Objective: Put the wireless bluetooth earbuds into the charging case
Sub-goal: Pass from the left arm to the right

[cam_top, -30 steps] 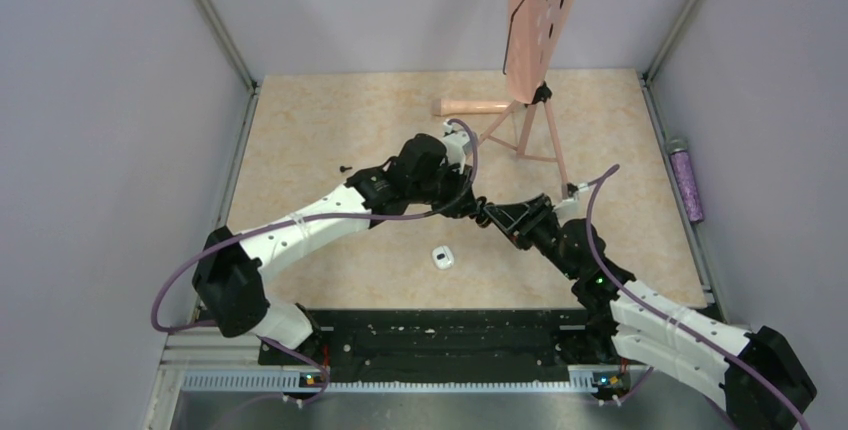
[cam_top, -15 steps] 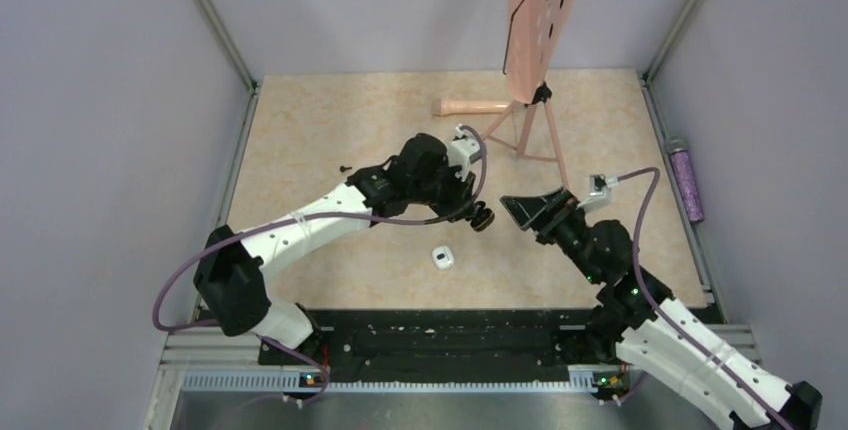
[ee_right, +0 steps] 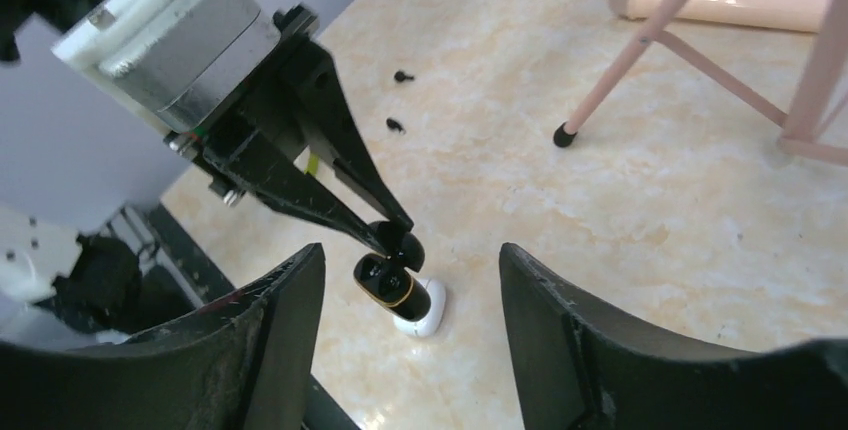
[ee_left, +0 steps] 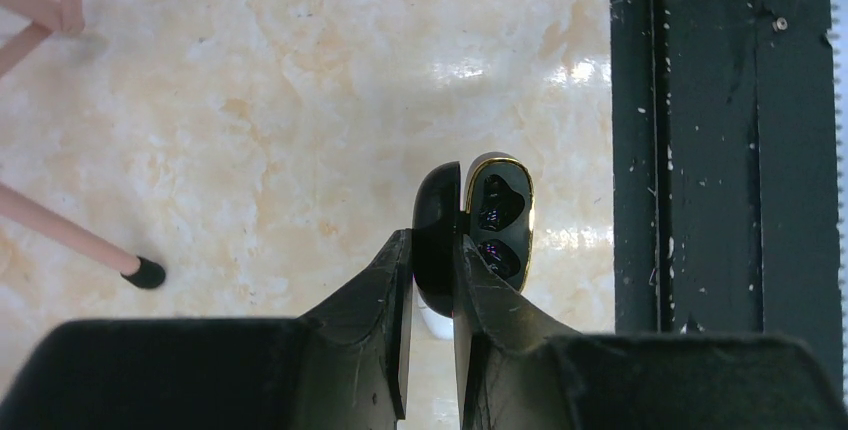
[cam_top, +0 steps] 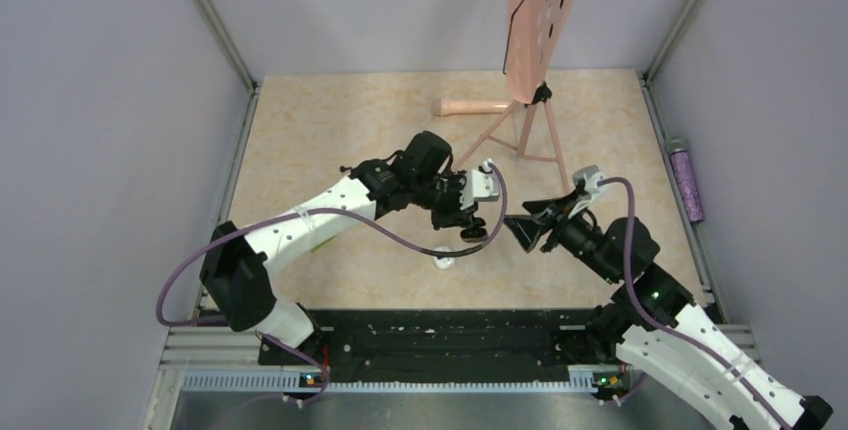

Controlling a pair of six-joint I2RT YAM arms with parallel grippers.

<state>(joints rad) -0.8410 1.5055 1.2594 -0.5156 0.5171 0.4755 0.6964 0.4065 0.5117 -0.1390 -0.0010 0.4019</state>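
Observation:
My left gripper (ee_left: 432, 250) is shut on the lid of the black charging case (ee_left: 497, 215), holding it in the air. The case is open, its gold-rimmed body showing two dark sockets. In the right wrist view the case (ee_right: 385, 277) hangs just above a small white pod (ee_right: 420, 310) on the table. Two tiny black earbuds (ee_right: 403, 76) (ee_right: 395, 126) lie on the table beyond the left arm; one earbud (cam_top: 343, 167) shows from above. My right gripper (cam_top: 520, 225) is open, a short way right of the case, with nothing between its fingers (ee_right: 285, 310).
A pink stand (cam_top: 535, 30) on thin legs (cam_top: 548, 155) rises at the back right. A pink cylinder (cam_top: 472, 107) lies by its foot. A purple bottle (cam_top: 686, 183) rests by the right wall. A black rail (cam_top: 440, 335) runs along the near edge.
My right gripper has let go at the case, opened and drawn back to the right. The left arm has turned the case almost in place, over the white pod.

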